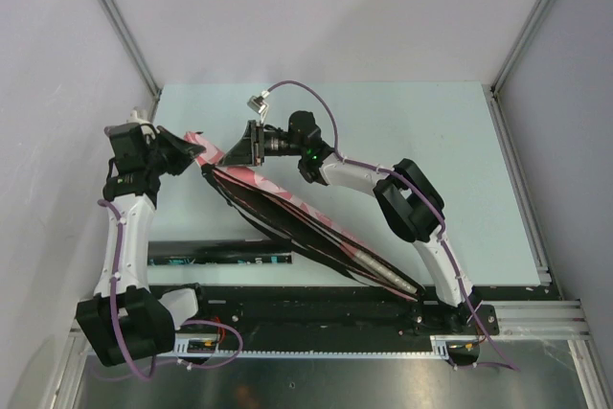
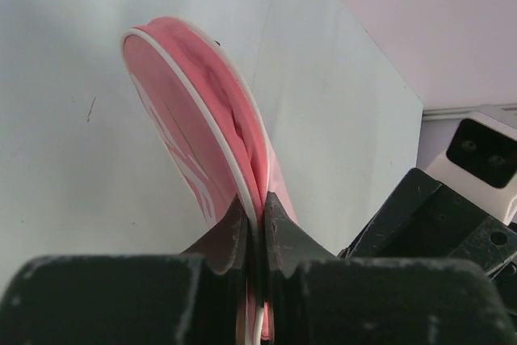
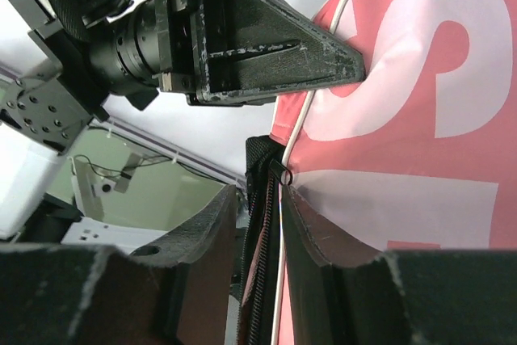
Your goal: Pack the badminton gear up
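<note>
Badminton gear looks maybe half packed to me. The pink bag [image 2: 182,119] lies slantwise with its round head end tipped up on edge. The left gripper [image 2: 257,216] is clamped tight on that end's white-piped rim. The right gripper [image 3: 258,199] sits just beside it on the same end, jaws a bit apart astride the zipper [image 3: 260,232], not squeezing as far as I can see. The bag's long side gapes dark, so zipping is left to do. A long black tube [image 1: 220,254] lies outside, beside the bag's long edge on the arms' side. Can't tell if both rackets are in there, the inside's too dark. No shuttlecocks visible anywhere.
</note>
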Action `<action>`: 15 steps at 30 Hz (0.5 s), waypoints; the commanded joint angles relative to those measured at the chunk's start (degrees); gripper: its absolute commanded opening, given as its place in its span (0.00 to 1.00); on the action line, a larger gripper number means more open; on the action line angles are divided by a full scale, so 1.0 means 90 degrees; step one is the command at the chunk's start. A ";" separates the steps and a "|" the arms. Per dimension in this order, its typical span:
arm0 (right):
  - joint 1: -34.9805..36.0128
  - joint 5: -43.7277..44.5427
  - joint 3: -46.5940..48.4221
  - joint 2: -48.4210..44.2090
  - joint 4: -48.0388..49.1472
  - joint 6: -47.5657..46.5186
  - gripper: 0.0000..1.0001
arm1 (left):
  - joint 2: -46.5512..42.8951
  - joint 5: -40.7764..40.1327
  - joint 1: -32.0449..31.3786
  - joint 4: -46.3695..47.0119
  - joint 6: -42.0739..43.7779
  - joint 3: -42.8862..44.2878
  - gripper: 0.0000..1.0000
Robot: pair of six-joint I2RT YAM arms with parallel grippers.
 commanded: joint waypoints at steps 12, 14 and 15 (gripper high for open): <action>0.0341 0.1505 0.0499 -0.0059 -0.3311 -0.1271 0.37 | -0.0613 0.0880 -0.0077 0.1093 -0.0215 0.0083 0.00; 0.0409 0.1613 0.0665 -0.0069 -0.3605 -0.1466 0.38 | -0.0613 0.0880 -0.0086 0.1122 -0.0234 0.0064 0.00; 0.0439 0.1633 0.0684 -0.0059 -0.3635 -0.1467 0.38 | -0.0613 0.0880 -0.0086 0.1152 -0.0244 0.0054 0.00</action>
